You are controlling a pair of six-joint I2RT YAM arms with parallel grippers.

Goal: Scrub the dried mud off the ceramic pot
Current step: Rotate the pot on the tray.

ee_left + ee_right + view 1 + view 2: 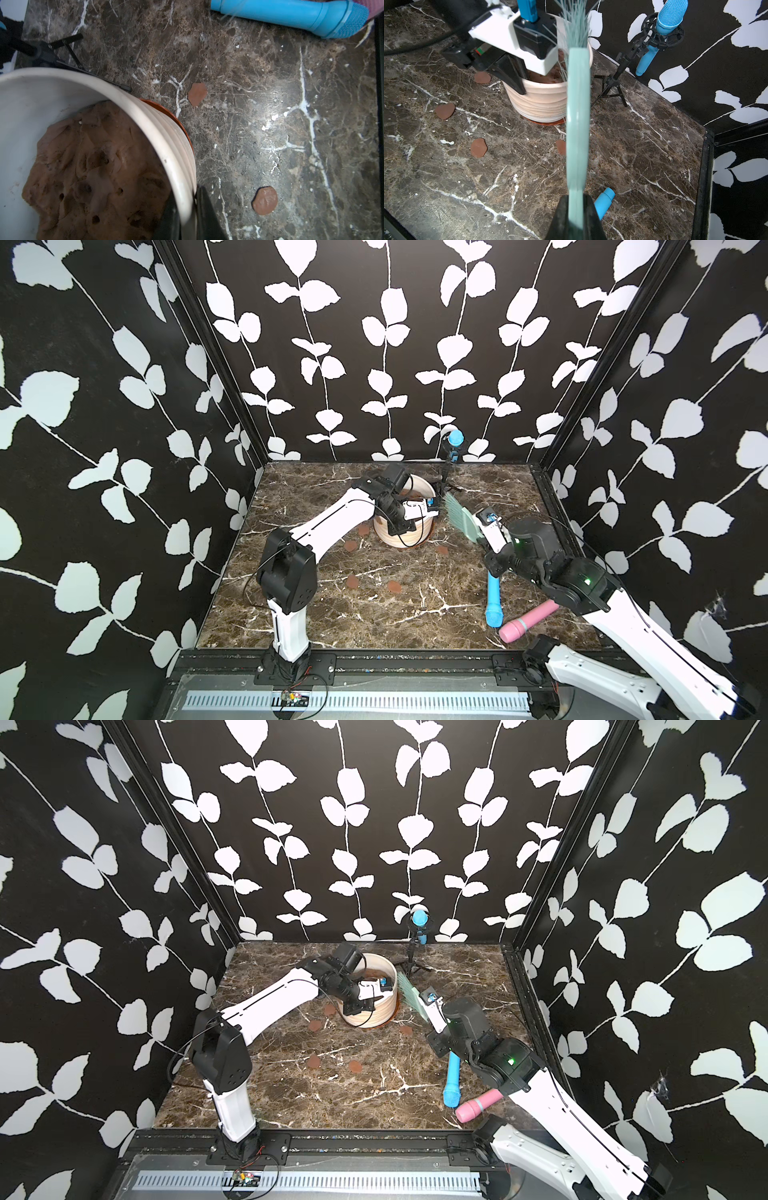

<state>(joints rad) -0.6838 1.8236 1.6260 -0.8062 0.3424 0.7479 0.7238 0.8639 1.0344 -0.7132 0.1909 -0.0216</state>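
The ceramic pot [399, 537] [370, 1013], cream with a ribbed side and an orange saucer, stands at the back middle of the marble table. Lumpy brown soil [93, 166] fills it. My left gripper [404, 526] [186, 197] is shut on the pot's rim [145, 116], one finger inside and one outside. My right gripper [478, 527] [576, 205] is shut on a teal brush [459, 516] [578, 104]. The brush's bristles reach the pot's right side; contact cannot be told. Several dried mud discs [352, 581] [265, 200] [478, 147] lie on the table around the pot.
A blue microphone [493, 601] and a pink one [528, 621] lie at the front right, under my right arm. Another blue microphone on a black tripod stand [455, 439] rises just behind the pot. Black patterned walls enclose three sides of the table.
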